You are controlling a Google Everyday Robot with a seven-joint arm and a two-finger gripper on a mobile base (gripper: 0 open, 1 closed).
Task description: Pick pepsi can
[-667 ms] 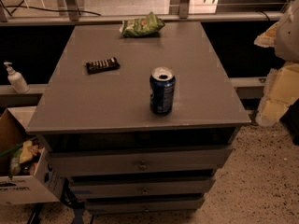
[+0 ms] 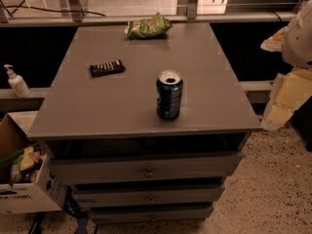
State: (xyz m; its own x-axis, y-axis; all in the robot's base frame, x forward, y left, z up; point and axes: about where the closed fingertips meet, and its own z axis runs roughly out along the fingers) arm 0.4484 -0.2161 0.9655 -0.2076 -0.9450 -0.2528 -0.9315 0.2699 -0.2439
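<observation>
The pepsi can (image 2: 169,95) is dark blue with white markings and a silver rimmed top. It stands upright near the front of the grey table top (image 2: 126,106), right of the middle. My arm's pale parts show at the right edge of the view, with my gripper (image 2: 287,99) beside the table's right side. It is well to the right of the can, apart from it and holding nothing that I can see.
A green chip bag (image 2: 148,27) lies at the table's back edge. A flat dark snack bar (image 2: 107,68) lies to the left. Drawers (image 2: 146,172) sit below the top. A cardboard box (image 2: 22,179) and a pump bottle (image 2: 17,82) are at the left.
</observation>
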